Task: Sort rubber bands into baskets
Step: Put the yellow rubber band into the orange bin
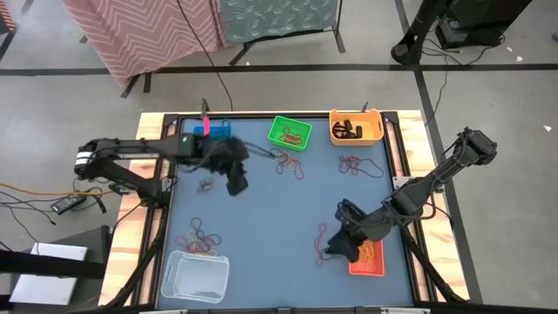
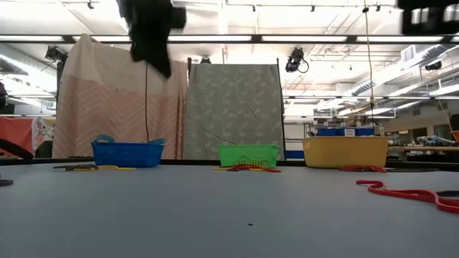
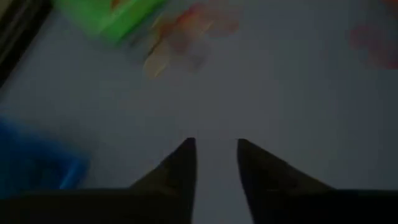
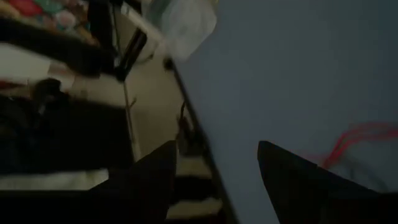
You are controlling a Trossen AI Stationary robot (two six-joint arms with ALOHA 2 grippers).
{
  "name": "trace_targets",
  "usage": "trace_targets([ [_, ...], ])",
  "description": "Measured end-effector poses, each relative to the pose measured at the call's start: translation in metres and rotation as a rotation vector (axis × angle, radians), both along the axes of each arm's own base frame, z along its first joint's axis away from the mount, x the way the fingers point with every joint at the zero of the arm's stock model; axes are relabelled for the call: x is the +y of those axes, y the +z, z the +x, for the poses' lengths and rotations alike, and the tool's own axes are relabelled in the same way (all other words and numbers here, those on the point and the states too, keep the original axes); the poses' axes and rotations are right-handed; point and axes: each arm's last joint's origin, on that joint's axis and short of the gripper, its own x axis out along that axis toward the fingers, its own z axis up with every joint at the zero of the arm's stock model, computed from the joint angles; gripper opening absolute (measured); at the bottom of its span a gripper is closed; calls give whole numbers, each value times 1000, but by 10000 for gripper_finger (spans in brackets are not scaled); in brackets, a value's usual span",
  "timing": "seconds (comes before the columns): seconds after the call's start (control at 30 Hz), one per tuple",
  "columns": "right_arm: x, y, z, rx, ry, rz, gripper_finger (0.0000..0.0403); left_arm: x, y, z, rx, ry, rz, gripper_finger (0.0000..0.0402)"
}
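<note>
The red-orange basket (image 1: 369, 260) lies lower right with its long axis up-down in the high view, the right gripper (image 1: 336, 251) spread open beside it, the left gripper (image 3: 214, 163) parted over bare mat.

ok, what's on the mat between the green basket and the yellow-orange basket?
Bare blue mat. The high view shows nothing between the green basket and the yellow-orange basket; the nearest rubber bands lie in front of the green one.
</note>
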Motion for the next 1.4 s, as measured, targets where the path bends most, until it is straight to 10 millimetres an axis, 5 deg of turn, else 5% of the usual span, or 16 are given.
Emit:
trace_targets([
  [0.13,-9,0,6,-26,-34,-51,236,29,-31,-2,261,91,-139,183],
  [0.37,-19,0,11,-47,-69,-104,234,52,-88,18,536,157,-216,258],
  [0.53,-21,1,13,-55,-84,-104,233,54,-121,28,633,158,-236,270],
  [0.77,-21,2,14,-74,-108,-110,233,53,-154,23,554,168,-323,251],
  [1.07,-21,7,16,-124,-129,-91,231,62,-162,14,562,240,-304,228],
  [1.4,-20,8,17,-136,-121,-98,231,65,-132,11,500,225,-218,223],
])
